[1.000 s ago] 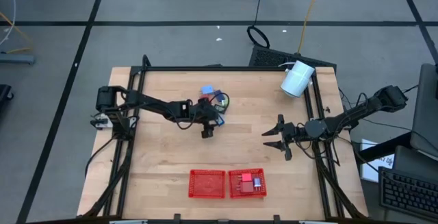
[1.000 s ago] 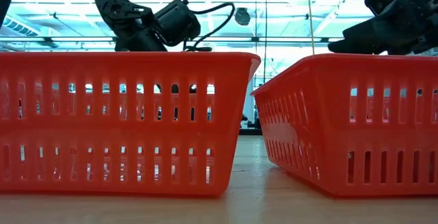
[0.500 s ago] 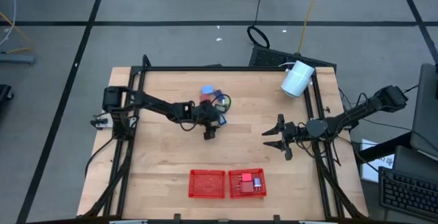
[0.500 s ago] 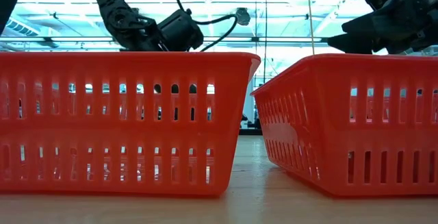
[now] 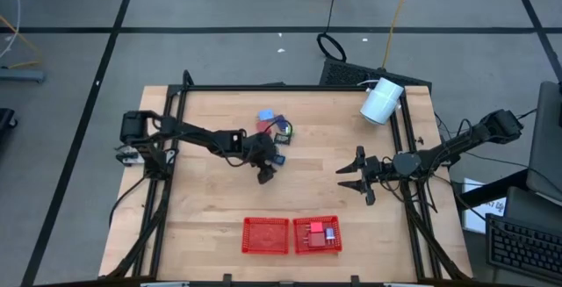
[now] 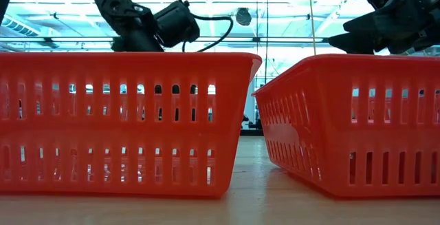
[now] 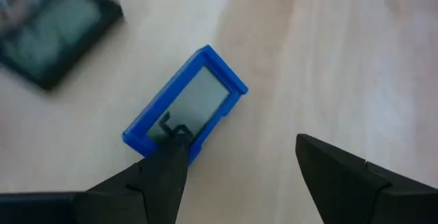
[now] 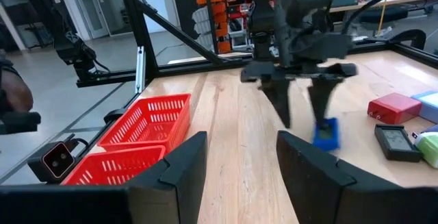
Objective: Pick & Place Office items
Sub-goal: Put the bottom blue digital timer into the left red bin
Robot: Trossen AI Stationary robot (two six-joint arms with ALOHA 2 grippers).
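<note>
left gripper [image 7: 236, 159]: fingers spread, over dark blue piece [image 7: 185, 105] on tabletop [image 5: 211, 208]
right gripper [image 5: 349, 178]: fingers spread, idle at right

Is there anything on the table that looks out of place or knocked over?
Yes: the large white cylinder lies tipped at the table's far right corner, overhanging the frame rail. Otherwise nothing stands out.

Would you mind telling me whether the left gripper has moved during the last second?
Yes. The left gripper has shifted slightly toward the red baskets, away from the item cluster.
</note>
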